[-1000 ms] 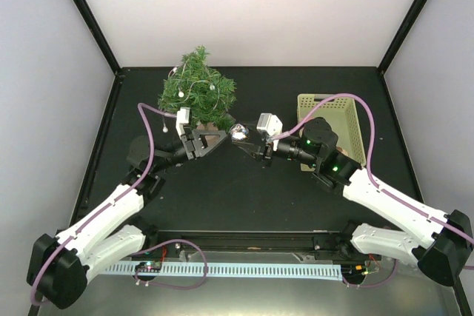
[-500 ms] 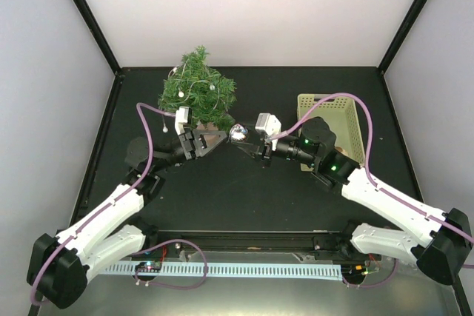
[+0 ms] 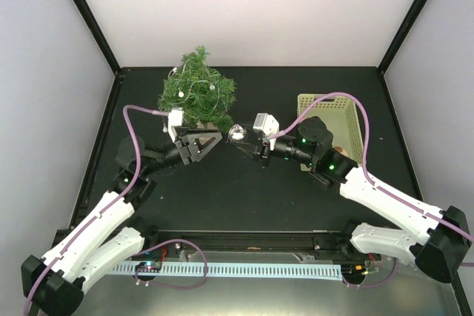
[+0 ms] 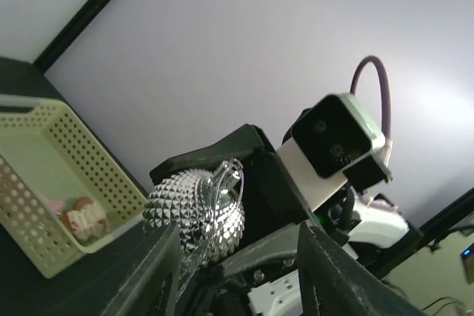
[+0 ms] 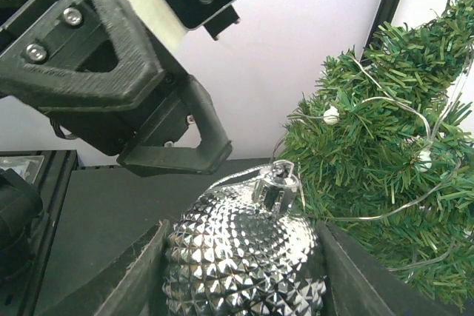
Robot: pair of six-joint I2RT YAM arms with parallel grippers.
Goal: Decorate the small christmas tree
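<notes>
Handover of a bauble beside the tree

The bushy, dark green small christmas tree (image 3: 197, 88) stands upright at the back left of the black desk (image 3: 244, 190), strung with a thin wire of white beads (image 5: 331, 115). Just in front of it the left end effector (image 3: 213, 144) hangs released, its jaws apart with nothing between them, and points at the cap of the silver faceted bauble (image 5: 244, 257). That ball is clenched in the right end effector (image 3: 241, 141), off the desk and near the tree's lower branches. Farther right lies the pale green plastic lattice basket (image 4: 96, 175) with a few pieces inside. The step in hand looks like hanging this ornament. Next, the left jaws probably need to catch the thin loop at the cap and lead it over a branch tip before the right lets go.
</notes>
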